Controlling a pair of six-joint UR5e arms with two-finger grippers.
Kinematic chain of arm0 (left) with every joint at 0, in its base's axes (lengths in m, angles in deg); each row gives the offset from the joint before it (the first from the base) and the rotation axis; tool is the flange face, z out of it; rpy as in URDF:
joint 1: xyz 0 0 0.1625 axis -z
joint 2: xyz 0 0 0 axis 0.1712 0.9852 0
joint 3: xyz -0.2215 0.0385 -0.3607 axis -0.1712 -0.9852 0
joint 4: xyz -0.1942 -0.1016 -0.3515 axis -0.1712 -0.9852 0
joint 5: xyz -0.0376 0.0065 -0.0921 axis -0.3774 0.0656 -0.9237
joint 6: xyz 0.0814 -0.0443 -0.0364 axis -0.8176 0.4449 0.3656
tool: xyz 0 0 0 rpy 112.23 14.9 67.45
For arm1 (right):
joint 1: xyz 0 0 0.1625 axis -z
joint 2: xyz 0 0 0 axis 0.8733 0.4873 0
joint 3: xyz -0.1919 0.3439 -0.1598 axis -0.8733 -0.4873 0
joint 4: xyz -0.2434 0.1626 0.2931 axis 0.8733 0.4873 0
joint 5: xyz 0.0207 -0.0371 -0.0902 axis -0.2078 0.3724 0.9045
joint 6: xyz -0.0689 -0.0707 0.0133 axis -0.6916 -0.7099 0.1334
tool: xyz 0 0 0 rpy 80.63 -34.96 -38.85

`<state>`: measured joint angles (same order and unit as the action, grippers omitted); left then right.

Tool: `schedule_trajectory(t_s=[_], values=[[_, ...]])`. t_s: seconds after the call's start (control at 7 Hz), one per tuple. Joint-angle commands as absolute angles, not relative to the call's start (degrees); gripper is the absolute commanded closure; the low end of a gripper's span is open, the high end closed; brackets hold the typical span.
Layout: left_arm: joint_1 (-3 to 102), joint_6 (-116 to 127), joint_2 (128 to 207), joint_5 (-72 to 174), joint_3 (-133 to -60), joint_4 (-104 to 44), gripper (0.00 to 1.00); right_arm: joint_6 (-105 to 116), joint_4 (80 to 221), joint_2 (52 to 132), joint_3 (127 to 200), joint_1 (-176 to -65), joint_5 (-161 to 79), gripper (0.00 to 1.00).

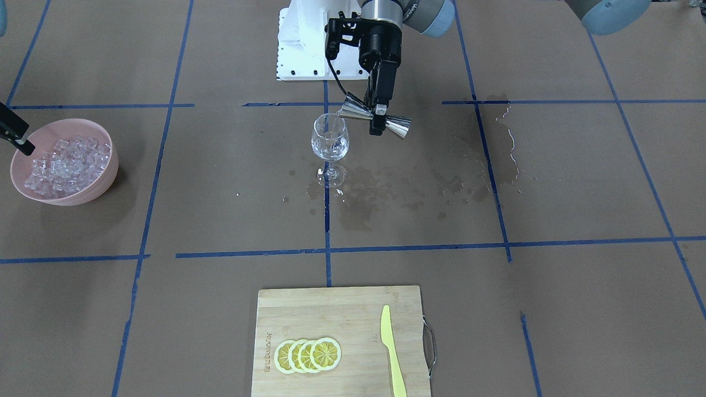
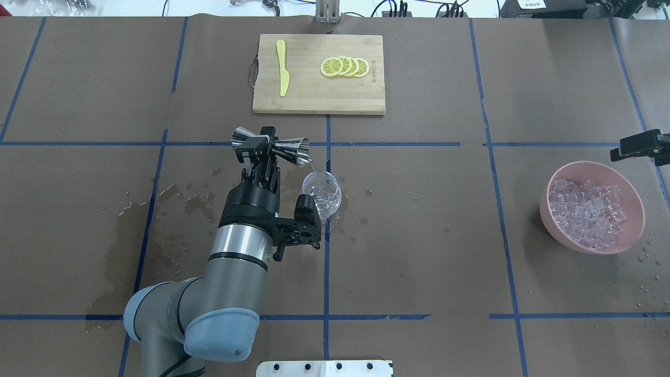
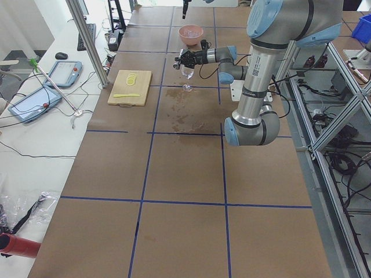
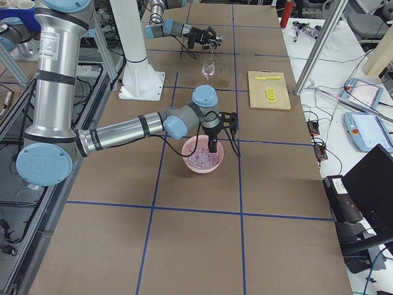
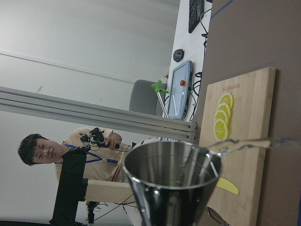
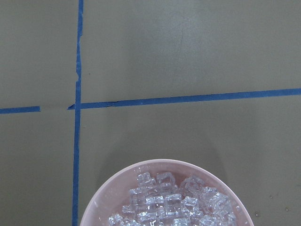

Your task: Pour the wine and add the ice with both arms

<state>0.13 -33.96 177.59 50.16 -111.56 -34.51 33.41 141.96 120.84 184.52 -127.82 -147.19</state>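
Overhead exterior: wine [image 2: 312, 167] streams from jigger [image 2: 292, 150] in left claw [image 2: 266, 145] into glass [image 2: 322, 197].

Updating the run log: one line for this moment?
left gripper: shut on jigger, tipped, pouring wine into glass | right gripper: at ice bowl, state unclear

Bright, even light from above. Soft, short shadows lie beside the bowl [image 1: 107, 171] and glass [image 1: 330, 140]. Wet streaks on the desk [image 1: 220, 193] glint toward 2 o'clock; the ice [image 6: 164, 202] sparkles. Focus is crisp in the desk views.
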Motion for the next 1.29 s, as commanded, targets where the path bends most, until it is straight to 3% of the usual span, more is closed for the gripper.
schedule_trajectory(t_s=[0.0,0.71,1.14], values=[[-0.5,-38.3,177.6,50.9,-111.3,-34.5,1.00,33.4,141.9,121.1,184.5,-127.7,-147.2,0.00],[-1.3,-38.9,177.9,50.8,-112.0,-31.1,1.00,33.4,141.8,121.7,184.5,-126.9,-145.5,0.00],[-1.4,-34.4,177.5,50.7,-115.2,-37.9,1.00,33.4,141.8,121.8,184.5,-123.7,-142.2,0.00]])
